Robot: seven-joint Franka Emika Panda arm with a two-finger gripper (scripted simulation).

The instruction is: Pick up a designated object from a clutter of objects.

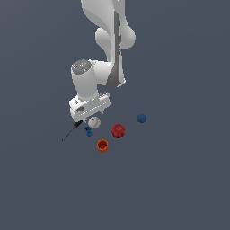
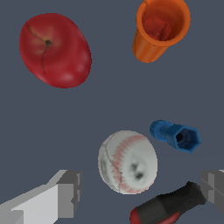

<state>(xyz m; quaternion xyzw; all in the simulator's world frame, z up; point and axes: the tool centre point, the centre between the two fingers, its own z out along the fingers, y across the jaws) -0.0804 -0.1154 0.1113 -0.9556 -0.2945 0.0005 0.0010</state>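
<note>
The Panda arm's gripper is hanging low over the clutter with its jaws spread wide, the white baseball sitting between the two fingers and touched by neither, as the wrist view is showing. A red-and-black-handled screwdriver is lying just beside the ball, its handle reaching toward the other finger; whether the two are touching cannot be told. A small blue piece is resting close to the baseball on the grey floor, apart from it. Farther out, an orange cup is standing upright with something red inside, and a red apple is sitting well apart from the ball, stem side up. In the exterior view the baseball is showing just under the gripper's white body, the screwdriver slanting toward that view's left, the apple and cup nearby, and a dark blue ball lying farthest toward the view's right.
</note>
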